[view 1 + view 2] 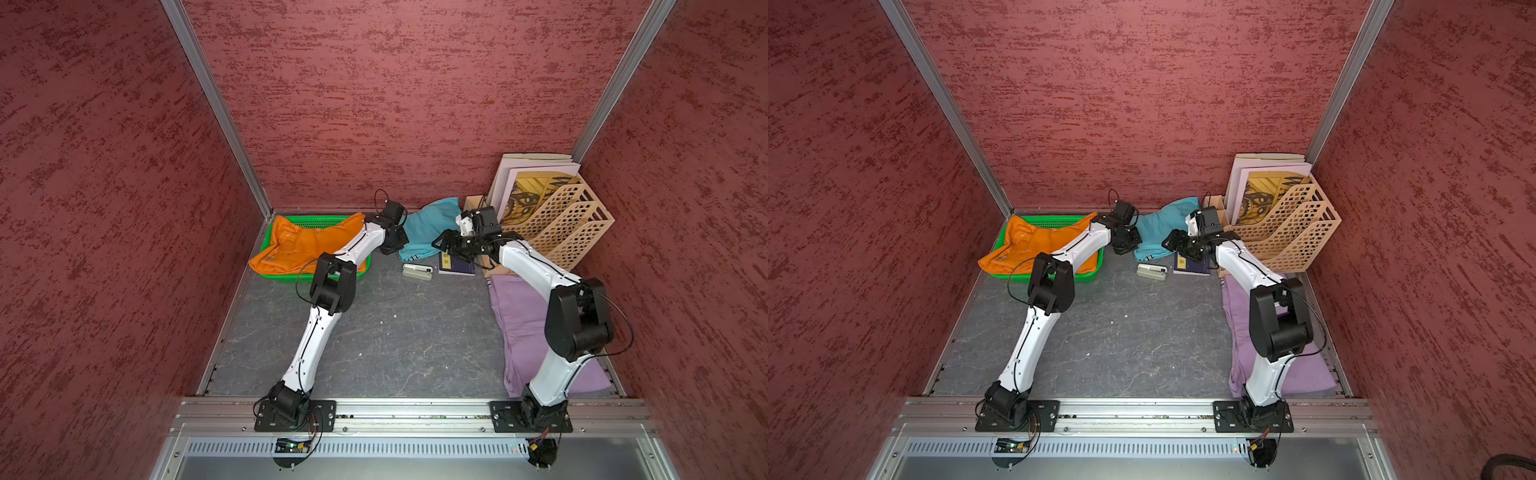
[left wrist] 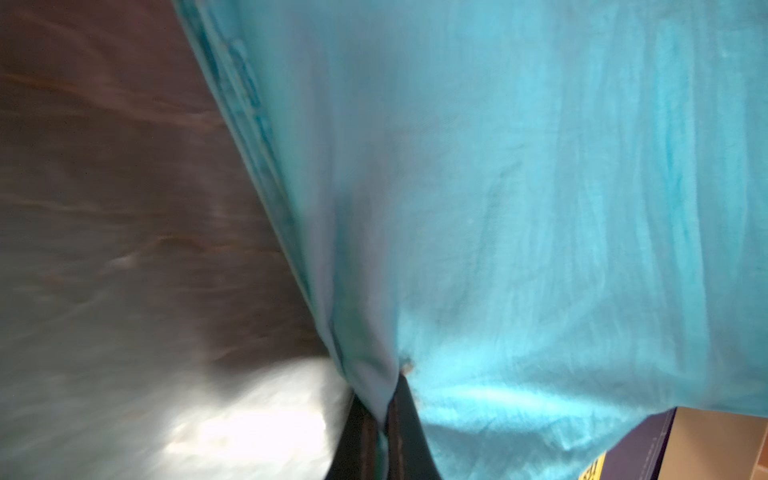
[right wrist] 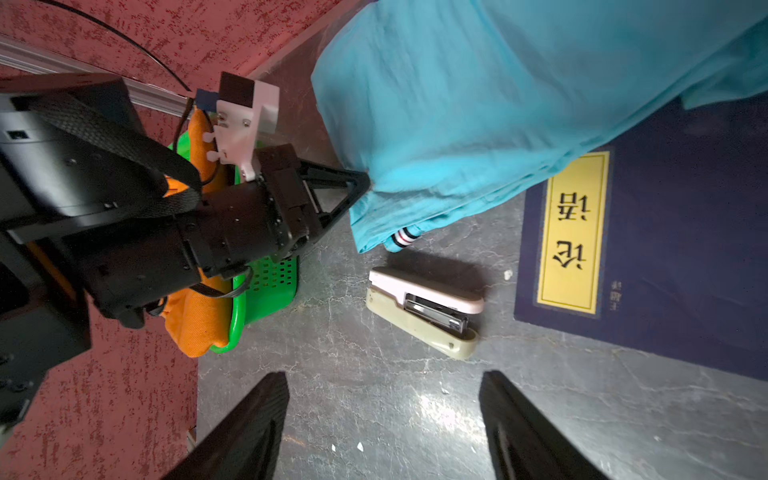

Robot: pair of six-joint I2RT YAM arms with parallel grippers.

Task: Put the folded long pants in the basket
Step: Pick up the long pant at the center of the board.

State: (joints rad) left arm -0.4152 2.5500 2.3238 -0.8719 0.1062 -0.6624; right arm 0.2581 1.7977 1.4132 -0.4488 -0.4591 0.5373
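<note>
The left tool (image 2: 384, 399) pinches the blue pants (image 1: 430, 224) near the bench's (image 1: 395, 332) back edge. The right tool (image 3: 384, 378) is spread wide, holding nothing. The orange pants (image 1: 299, 245) lie in the basket (image 1: 316, 222).

Left wrist view: worktop (image 2: 104, 249) smeared by blur; teal pants (image 2: 540, 187) run off three edges; left gripper (image 2: 382, 411) shows tips only, cut by the frame edge. In both top views orange pants (image 1: 299, 245) and left arm (image 1: 361, 239) cover most of the basket (image 1: 320, 222); right arm (image 1: 577, 320) hides part of the lilac pants (image 1: 519, 316). Right wrist view: teal pants cover a corner of the book (image 3: 665, 249), its small print unreadable; right gripper (image 3: 384, 376) cropped at the edge.
</note>
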